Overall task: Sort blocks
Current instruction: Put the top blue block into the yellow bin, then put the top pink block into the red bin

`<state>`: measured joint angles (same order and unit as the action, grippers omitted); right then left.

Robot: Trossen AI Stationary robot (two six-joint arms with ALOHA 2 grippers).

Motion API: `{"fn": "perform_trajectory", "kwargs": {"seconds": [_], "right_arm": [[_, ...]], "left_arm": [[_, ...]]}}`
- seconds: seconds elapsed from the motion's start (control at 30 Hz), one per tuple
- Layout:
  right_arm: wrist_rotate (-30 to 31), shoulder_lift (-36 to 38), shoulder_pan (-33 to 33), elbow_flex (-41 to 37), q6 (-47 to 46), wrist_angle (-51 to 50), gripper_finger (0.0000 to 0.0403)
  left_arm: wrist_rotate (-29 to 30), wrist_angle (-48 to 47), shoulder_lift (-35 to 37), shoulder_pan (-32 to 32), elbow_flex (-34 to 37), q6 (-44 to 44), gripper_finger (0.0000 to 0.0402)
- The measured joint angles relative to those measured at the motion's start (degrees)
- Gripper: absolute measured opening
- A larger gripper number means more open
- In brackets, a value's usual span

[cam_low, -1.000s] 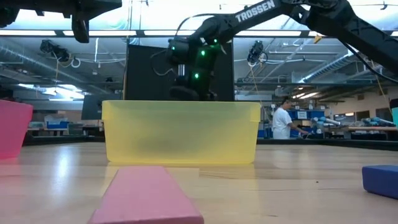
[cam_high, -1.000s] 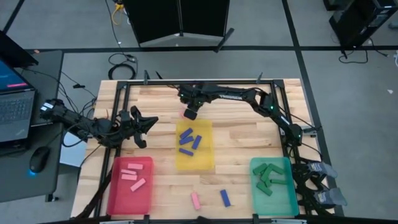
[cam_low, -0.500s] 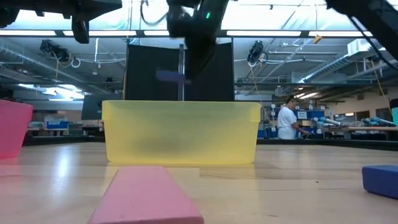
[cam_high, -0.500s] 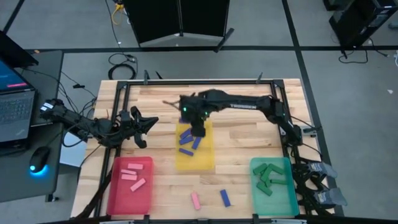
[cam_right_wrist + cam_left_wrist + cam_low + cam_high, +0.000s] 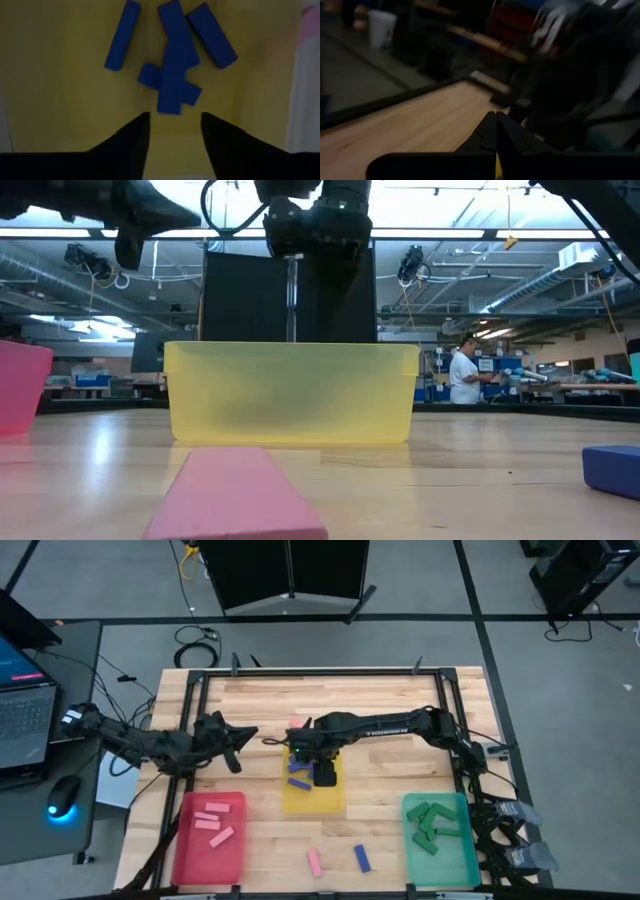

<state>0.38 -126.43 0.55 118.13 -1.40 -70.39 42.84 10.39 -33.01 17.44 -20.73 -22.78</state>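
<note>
My right gripper [image 5: 322, 768] [image 5: 172, 122] hangs open over the yellow tray [image 5: 335, 802] [image 5: 290, 395], fingers pointing down, touching nothing. Several blue blocks [image 5: 172, 75] lie in the tray below it; one [image 5: 172, 92] lies crosswise on another. My left gripper [image 5: 236, 736] [image 5: 495, 120] is shut and empty above the table, left of the yellow tray. One pink block [image 5: 297, 723] lies on the table beyond the tray's far edge. A loose pink block [image 5: 314, 861] [image 5: 240, 490] and a loose blue block [image 5: 362, 858] [image 5: 612, 468] lie near the near edge.
The red tray [image 5: 182, 840] at near left holds pink blocks [image 5: 212, 822]. The teal tray [image 5: 468, 855] at near right holds green blocks [image 5: 432, 825]. A black frame rail [image 5: 320, 672] borders the table. A person [image 5: 460, 375] stands far back in the room.
My right gripper has swung from the far edge, beside the pink block, toward the near side and come over the yellow tray. The blue block it carried half a second ago is gone from its fingers. My left arm has shifted slightly toward the yellow tray.
</note>
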Motion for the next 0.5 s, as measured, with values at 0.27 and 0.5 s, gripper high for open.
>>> {"fn": "perform_trajectory", "kwargs": {"seconds": [0.27,0.5], "right_arm": [[1.62,2.4,-0.26,-0.12,1.42,4.77,0.0284],[8.04,13.42,-0.26,-0.05,2.04,9.75,0.0312]], "left_arm": [[-3.44,-22.37,-3.78,-6.94,-9.21,-4.23,0.007],[-9.9,-41.31,-15.5,-16.81,-22.81,-1.28,0.0138]]}}
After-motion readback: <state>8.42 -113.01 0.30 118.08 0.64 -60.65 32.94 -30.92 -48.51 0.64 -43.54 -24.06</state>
